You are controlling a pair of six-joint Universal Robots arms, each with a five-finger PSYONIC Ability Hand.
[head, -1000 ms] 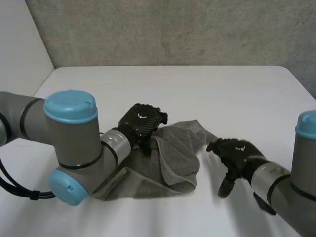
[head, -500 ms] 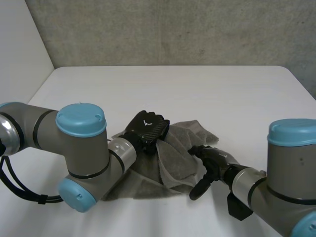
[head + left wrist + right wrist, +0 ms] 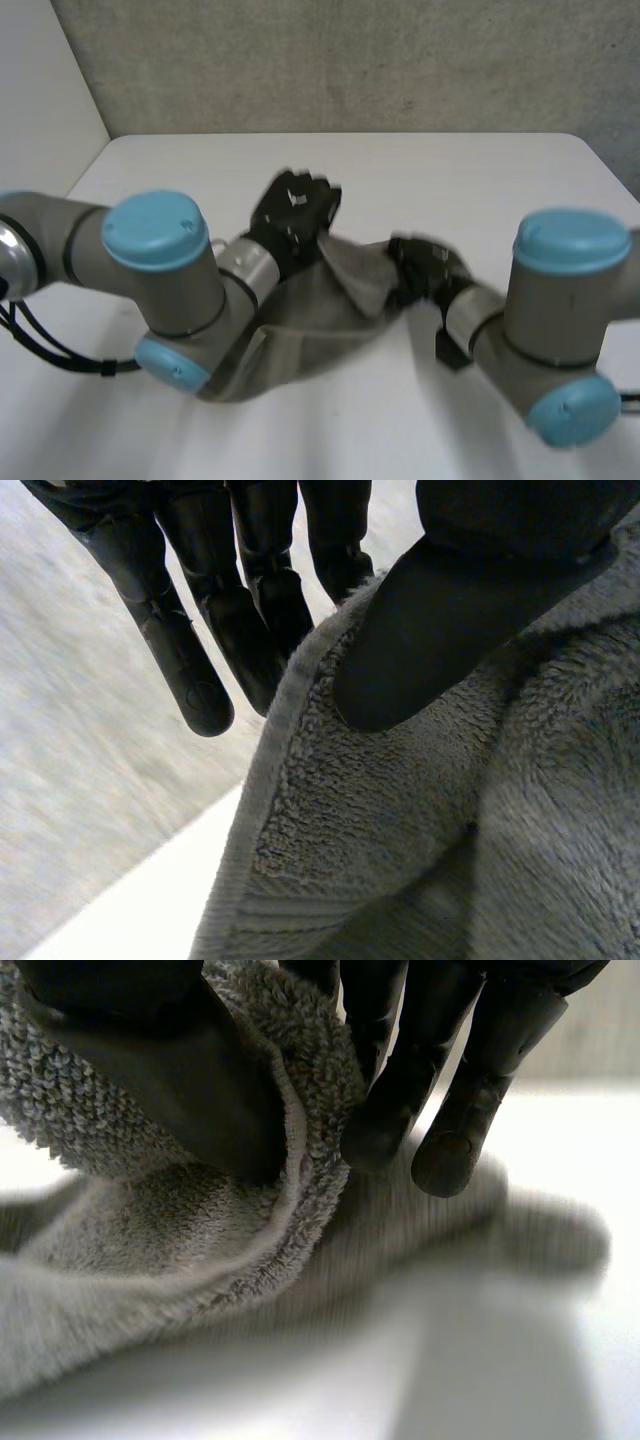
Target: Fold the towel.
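- While my left hand [image 3: 292, 215] pinches the left edge of the towel [image 3: 320, 325], my right hand [image 3: 425, 268] pinches its right edge.
- I see it sagging between them over the middle of the table [image 3: 470, 175], long axis left-right.

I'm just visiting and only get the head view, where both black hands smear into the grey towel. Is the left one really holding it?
Observer: Yes. In the left wrist view the left hand pins the stitched edge of the towel between its thumb and fingers.
Operator: And the right one?
Observer: The right wrist view shows the right hand pinching a rolled edge of the towel, thumb on one side, fingers on the other.
Operator: Are those fingers buried in the cloth?
Observer: No, their tips stick out bare past the edge.
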